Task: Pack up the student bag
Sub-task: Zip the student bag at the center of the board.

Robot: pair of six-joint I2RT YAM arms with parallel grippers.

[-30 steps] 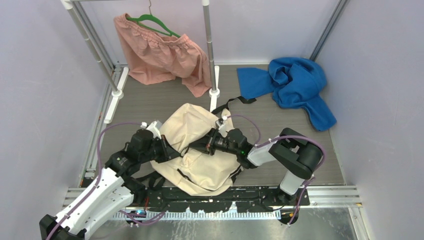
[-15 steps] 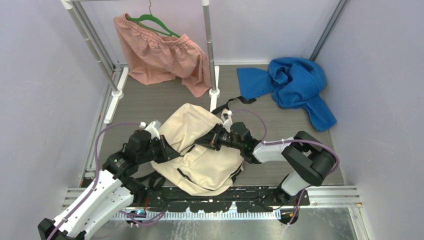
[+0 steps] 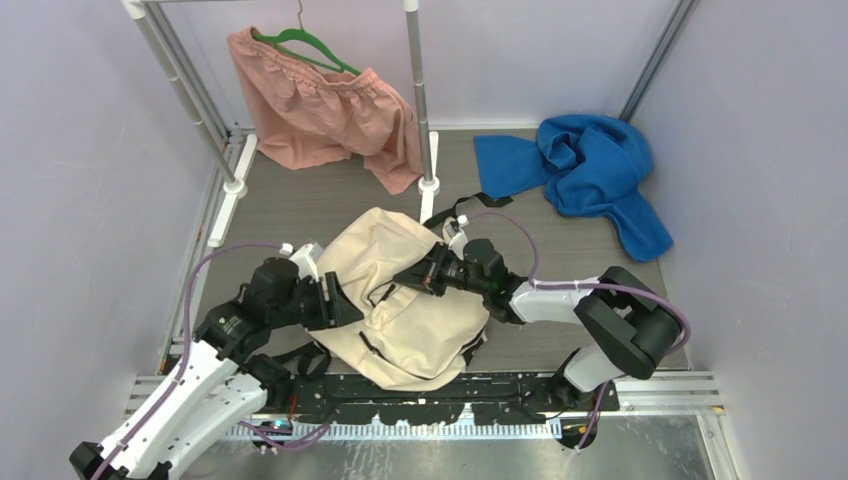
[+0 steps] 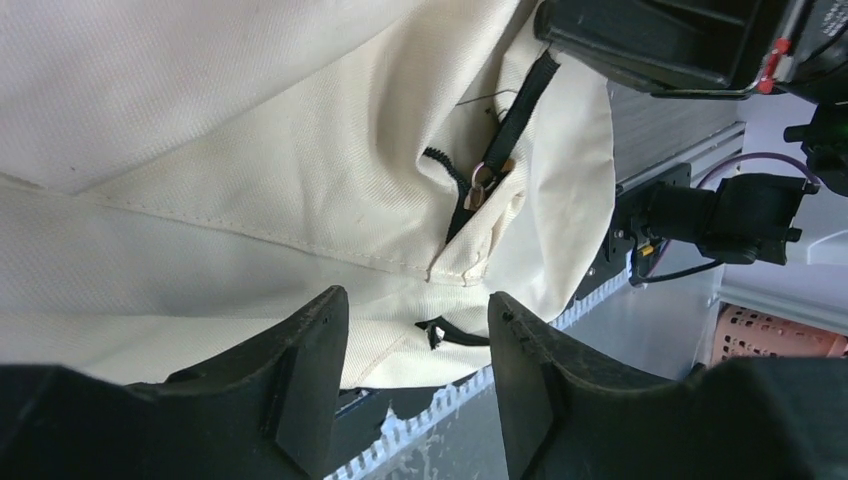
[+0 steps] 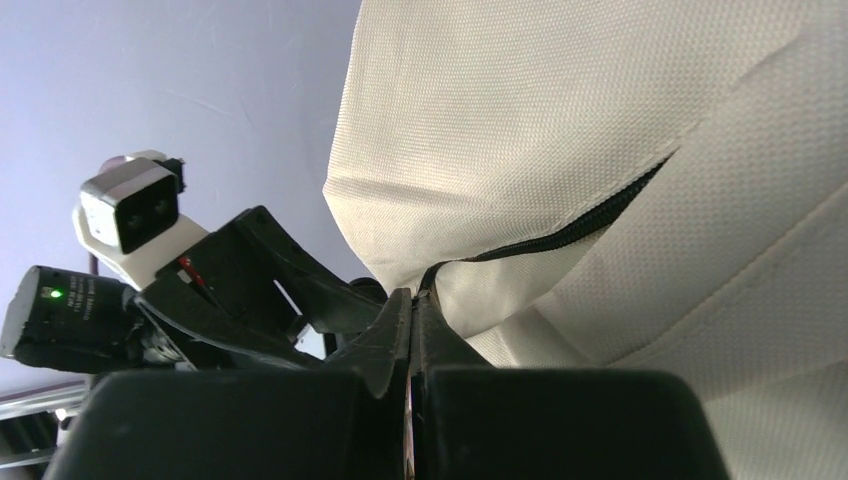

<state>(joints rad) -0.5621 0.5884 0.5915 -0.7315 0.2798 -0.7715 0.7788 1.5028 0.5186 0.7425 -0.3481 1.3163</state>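
The cream student bag lies on the dark table between my two arms. My right gripper is over the bag's middle, shut on the black zipper pull. In the right wrist view its fingertips pinch the pull where the black zipper line ends. The left wrist view shows the metal slider with the black pull tab stretched up toward the right gripper. My left gripper sits at the bag's left edge, open, with nothing between its fingers; only cream cloth lies beyond them.
A pink garment on a green hanger hangs from the rack at the back left. The rack's poles stand behind the bag. A blue fleece cloth lies at the back right. A black mounting rail runs along the near edge.
My left gripper has opened and let go of the bag's cloth. My right gripper, still shut on the zipper pull, has moved back and slightly to the right, with its arm stretching further out.
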